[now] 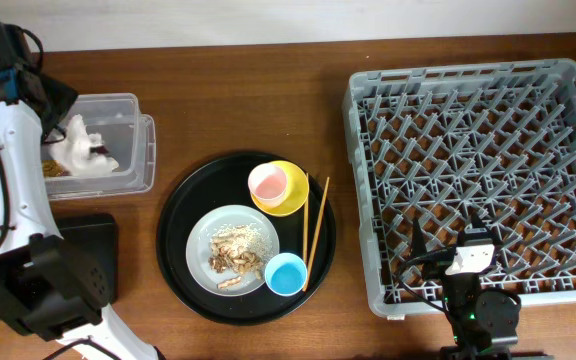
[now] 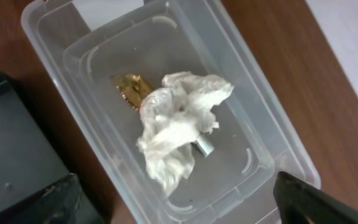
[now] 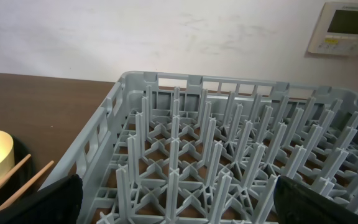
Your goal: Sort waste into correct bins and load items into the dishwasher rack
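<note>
In the clear tub [image 1: 118, 100] at the bench's [image 1: 218, 90] left rear, crumpled napkins [image 2: 179, 118] and one gold wrapper [image 2: 131, 89] lie beneath the wide, empty left fingers [image 2: 319, 202]. The right fingers [image 3: 42, 202], also wide and empty, sit at the dishwasher rack [image 1: 478, 150]. The round tray [image 1: 183, 215] carries one plate [image 1: 196, 235], one yellow bowl [image 1: 296, 197] holding one pink cup [image 1: 268, 182], one blue cup [image 1: 286, 274] and two chopsticks [image 1: 317, 235]; tilting the plate risks spilling its scraps [image 1: 236, 255].

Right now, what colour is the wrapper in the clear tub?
The wrapper is gold-brown; left wrist view.

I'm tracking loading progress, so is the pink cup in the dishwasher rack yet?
No, the pink cup sits over on the round black tray, outside the dishwasher rack.
</note>
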